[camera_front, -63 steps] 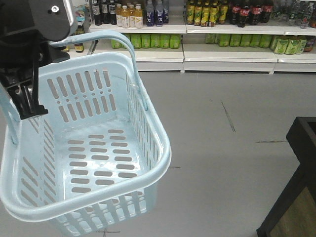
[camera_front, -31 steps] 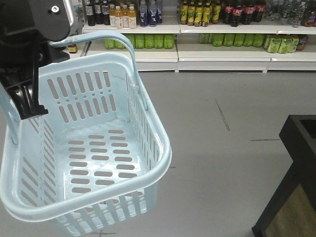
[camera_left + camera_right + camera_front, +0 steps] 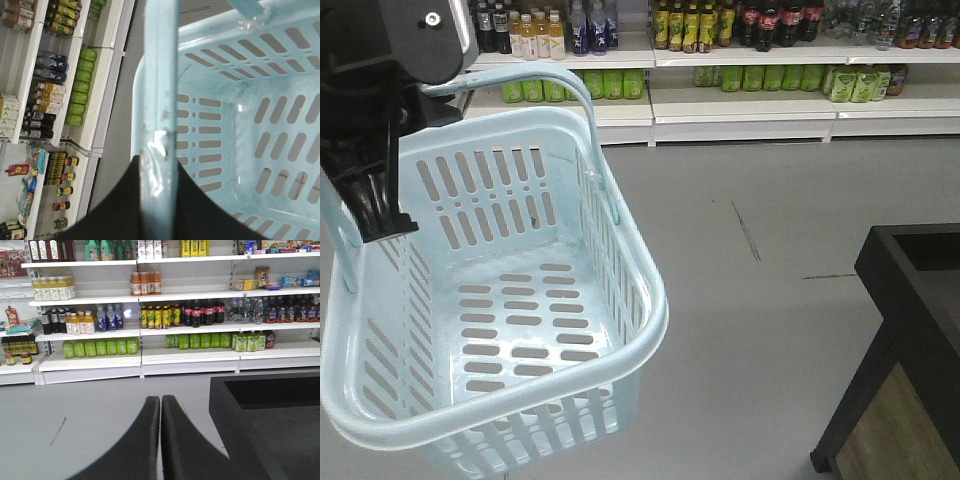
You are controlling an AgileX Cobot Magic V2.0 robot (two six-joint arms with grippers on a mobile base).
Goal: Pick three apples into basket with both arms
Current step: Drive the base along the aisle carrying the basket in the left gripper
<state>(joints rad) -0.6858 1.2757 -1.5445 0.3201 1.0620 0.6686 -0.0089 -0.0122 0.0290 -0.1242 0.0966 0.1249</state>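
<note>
My left gripper (image 3: 157, 167) is clamped on the loop handle (image 3: 162, 75) of the pale blue basket (image 3: 210, 80). In the left wrist view the handle bar runs straight up the middle of the frame, and my black fingers (image 3: 125, 200) close against it from both sides at the bottom edge. To the right of the bar I look down into the basket, onto its slotted walls and slotted bottom.

In the front-facing view the basket fills the left half of the frame. It hangs tilted, with its near rim low at the lower left and its far wall (image 3: 560, 200) higher. The handle arches from the right-hand rim up to my left arm (image 3: 370, 60), the black mass in the upper left corner. The grey floor (image 3: 750, 300) shows through the slots.

My right gripper (image 3: 160, 399) holds nothing. Its two black fingers (image 3: 145, 440) are pressed flat together, rising from the bottom centre of the right wrist view.

Behind them, white store shelves (image 3: 90, 360) cross the upper half of the frame, stocked with rows of drink bottles (image 3: 100, 347) in green, yellow, orange and dark colours. A black open-topped stand (image 3: 270, 410) sits at the right of that view. In the front-facing view it appears in the lower right, with a wood-grain side panel below its black rim (image 3: 910, 300).
</note>
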